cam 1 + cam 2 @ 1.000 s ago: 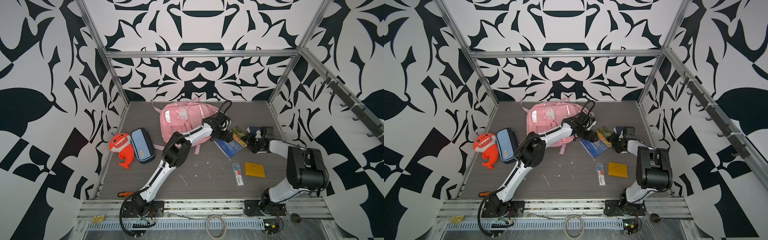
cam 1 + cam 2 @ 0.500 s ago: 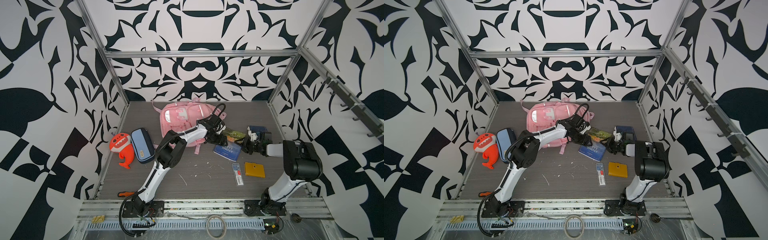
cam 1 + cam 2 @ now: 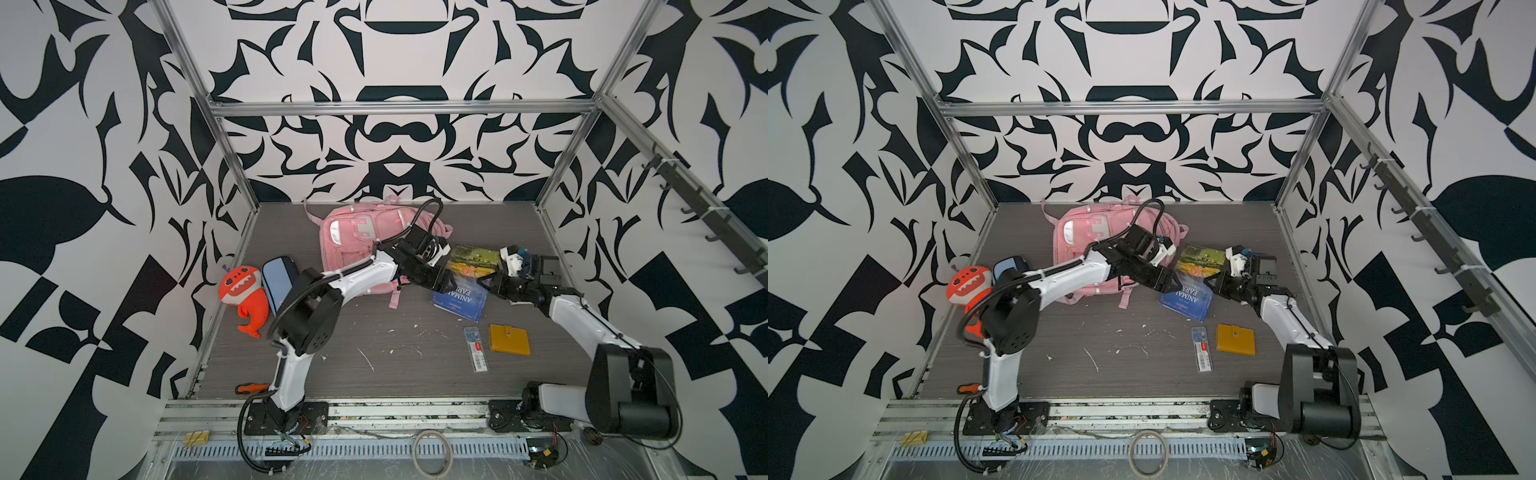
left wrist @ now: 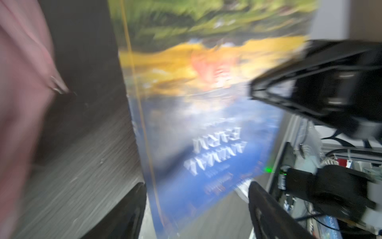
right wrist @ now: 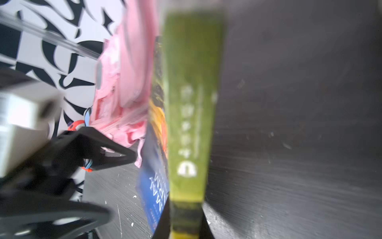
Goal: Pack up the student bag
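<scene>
In the past second the right fingers have gone from spread to clamped on the green spine of the book, just right of centre in both top views, and that edge now is raised well off the desk. The left fingers remain wide open, straddling the book's opposite edge without pinching it. The student bag lies at upper centre, just left of the book, so the book is probably next to go in.
</scene>
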`<state>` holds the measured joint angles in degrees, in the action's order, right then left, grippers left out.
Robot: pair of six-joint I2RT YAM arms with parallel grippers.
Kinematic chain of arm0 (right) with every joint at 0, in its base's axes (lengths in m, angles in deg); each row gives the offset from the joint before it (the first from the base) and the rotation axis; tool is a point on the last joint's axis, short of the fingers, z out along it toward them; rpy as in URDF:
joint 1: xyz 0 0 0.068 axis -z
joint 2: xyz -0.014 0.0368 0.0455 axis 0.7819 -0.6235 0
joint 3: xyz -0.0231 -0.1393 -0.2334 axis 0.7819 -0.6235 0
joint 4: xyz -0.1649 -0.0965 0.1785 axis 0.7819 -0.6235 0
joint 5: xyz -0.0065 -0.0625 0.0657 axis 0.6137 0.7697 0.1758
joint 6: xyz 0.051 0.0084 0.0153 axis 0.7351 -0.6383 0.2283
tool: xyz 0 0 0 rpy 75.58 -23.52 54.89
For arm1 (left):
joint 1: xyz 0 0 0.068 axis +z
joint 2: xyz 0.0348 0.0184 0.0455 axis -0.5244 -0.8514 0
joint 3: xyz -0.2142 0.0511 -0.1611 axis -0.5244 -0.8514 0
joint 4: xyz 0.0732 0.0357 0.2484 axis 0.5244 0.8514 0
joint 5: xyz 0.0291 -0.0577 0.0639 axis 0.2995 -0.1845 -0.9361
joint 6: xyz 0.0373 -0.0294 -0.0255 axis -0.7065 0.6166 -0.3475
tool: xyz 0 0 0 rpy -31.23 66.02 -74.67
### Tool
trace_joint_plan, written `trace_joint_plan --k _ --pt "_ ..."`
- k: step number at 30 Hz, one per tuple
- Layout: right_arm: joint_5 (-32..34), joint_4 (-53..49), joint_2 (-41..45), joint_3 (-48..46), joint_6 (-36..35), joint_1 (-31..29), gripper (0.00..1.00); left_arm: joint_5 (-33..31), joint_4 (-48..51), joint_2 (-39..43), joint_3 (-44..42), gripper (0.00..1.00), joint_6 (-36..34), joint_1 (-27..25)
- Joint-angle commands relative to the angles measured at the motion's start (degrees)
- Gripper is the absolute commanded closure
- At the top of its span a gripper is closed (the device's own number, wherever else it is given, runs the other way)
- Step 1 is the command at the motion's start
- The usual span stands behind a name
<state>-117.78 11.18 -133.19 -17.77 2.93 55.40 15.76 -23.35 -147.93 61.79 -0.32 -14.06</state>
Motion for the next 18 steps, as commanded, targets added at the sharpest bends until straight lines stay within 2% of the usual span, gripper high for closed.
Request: trace_joint_plan --k 1,2,5,10,12,14,18 --pt "-1.63 -4.23 4.05 8.74 -11.51 -3.36 1.00 -3.36 4.07 9.68 1.04 0.16 -9.02 0.51" --pt "-2.48 -5.93 3.76 11.05 -13.43 -4.42 1.00 -2.91 7.27 11.11 2.68 0.11 -12.00 0.76" --pt "-2.65 -11.52 2.11 18.06 -20.74 -9.37 1.00 -1.92 20.23 11.87 12.09 0.09 -19.42 2.22" --pt "-2.35 -14.71 -0.88 26.63 -27.61 -16.52 1.00 -0.43 34.11 11.79 27.72 0.05 -24.64 4.25" --pt "-2.97 -17.27 -2.72 30.38 -29.74 -18.78 1.00 -1.21 34.56 12.99 31.06 0.00 -24.33 4.72" --pt "-3.35 -19.00 -4.22 33.72 -31.70 -21.22 1.00 -1.24 36.36 13.40 34.05 0.00 -24.41 5.79" --pt "-3.93 -19.84 -5.51 38.12 -32.99 -23.97 1.00 -1.51 37.18 14.34 32.73 0.01 -25.67 8.26"
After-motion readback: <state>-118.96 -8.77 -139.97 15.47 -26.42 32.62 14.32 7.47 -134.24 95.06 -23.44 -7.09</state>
